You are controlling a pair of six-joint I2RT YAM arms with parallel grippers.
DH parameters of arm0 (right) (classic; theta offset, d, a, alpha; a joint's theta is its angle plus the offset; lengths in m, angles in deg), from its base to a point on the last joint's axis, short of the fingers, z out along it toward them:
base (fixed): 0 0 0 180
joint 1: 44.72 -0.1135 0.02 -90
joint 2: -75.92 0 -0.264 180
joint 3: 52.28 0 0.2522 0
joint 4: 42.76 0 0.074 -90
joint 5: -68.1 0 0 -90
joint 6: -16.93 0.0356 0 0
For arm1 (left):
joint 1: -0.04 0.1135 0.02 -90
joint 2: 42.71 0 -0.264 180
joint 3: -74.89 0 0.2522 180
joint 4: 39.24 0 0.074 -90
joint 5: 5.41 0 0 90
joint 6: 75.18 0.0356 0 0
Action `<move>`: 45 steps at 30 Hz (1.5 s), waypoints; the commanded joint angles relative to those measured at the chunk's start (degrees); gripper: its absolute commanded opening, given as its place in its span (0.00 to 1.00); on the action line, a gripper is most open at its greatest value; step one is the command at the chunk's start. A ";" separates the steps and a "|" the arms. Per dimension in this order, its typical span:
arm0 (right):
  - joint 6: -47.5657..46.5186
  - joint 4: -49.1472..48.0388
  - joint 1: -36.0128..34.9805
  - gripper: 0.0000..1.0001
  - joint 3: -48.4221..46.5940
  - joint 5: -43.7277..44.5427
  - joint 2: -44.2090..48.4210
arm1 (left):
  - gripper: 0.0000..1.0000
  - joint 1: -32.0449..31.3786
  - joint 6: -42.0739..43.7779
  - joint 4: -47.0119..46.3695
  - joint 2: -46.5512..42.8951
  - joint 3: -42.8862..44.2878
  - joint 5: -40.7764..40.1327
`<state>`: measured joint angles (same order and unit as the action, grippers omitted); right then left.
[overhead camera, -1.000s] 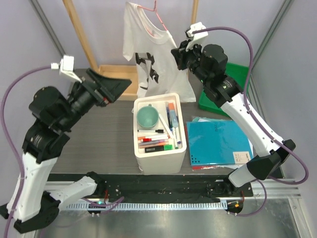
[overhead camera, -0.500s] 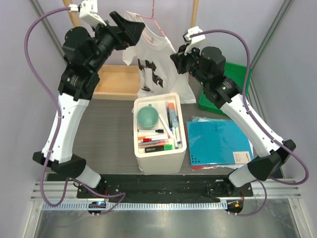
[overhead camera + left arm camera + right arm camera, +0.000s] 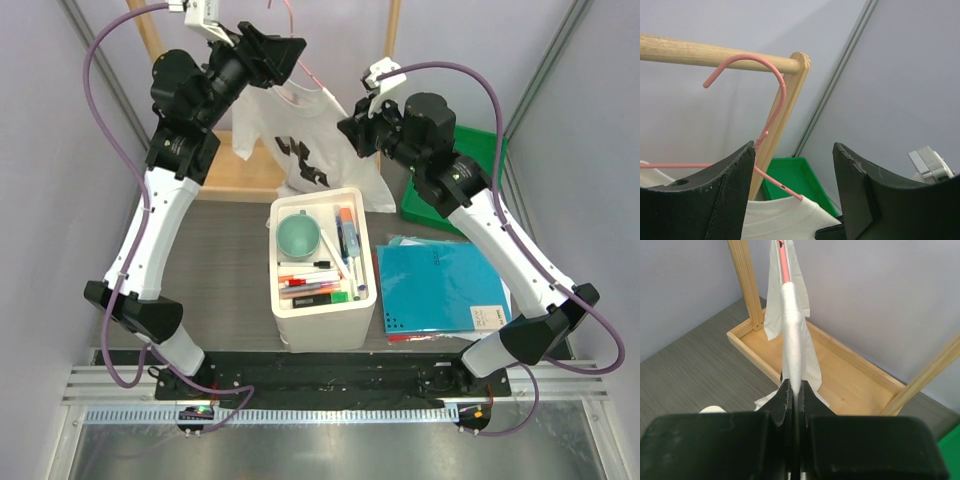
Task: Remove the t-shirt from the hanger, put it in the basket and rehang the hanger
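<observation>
L end effector open, jaws apart either side of the pink hanger neck, just below its hook, which is off the wooden rod. R end effector pinched tight on t-shirt fabric; shirt hangs on hanger

White t-shirt, black print on the front, pinkish collar trim, is still on the thin pink wire hanger and drapes down slightly skewed. One side edge is gathered into a narrow upright fold, pinched between the closed fingers of the right claw. The hanger's hook is off the wooden rail, in front of it, one wire arm sloping down into the collar.
</observation>
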<state>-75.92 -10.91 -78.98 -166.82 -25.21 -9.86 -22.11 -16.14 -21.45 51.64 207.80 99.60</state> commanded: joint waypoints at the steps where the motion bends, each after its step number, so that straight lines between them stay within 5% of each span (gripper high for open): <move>1: -0.84 -3.50 0.07 0.01 -3.64 -3.45 2.63 | 0.63 -0.08 3.88 -4.21 -0.74 -0.93 2.85; 23: -6.02 -1.30 0.16 0.01 -5.14 -6.01 2.63 | 0.43 -0.08 7.93 -1.75 2.77 1.17 -3.23; 29: -14.79 0.37 0.16 0.01 -5.05 -5.57 3.25 | 0.31 -0.08 7.58 -2.36 2.51 0.91 -3.67; 32: -20.59 0.37 0.16 0.01 -4.35 -4.34 3.95 | 0.00 -0.08 6.45 -2.63 2.34 1.17 -5.76; 39: -22.47 0.11 0.16 0.01 -8.30 4.87 2.02 | 0.00 -0.61 3.98 -7.18 -2.57 -3.92 -17.72; 42: -20.97 -0.77 0.16 0.26 -8.74 6.56 2.02 | 0.00 -2.19 5.64 -12.72 -4.78 -8.05 -22.11; 43: -19.75 -1.56 0.16 0.48 -8.65 7.17 2.19 | 0.00 -2.63 7.21 -13.34 -5.48 -8.41 -22.91; 45: -18.42 -2.35 0.16 0.72 -7.87 9.45 2.98 | 0.00 -4.03 9.07 -13.35 -5.84 -7.54 -24.05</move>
<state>-95.94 -7.57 -79.33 -172.61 -22.59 -9.23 -24.54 -6.98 -25.82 50.50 199.08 82.66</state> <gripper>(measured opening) 0.530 0.036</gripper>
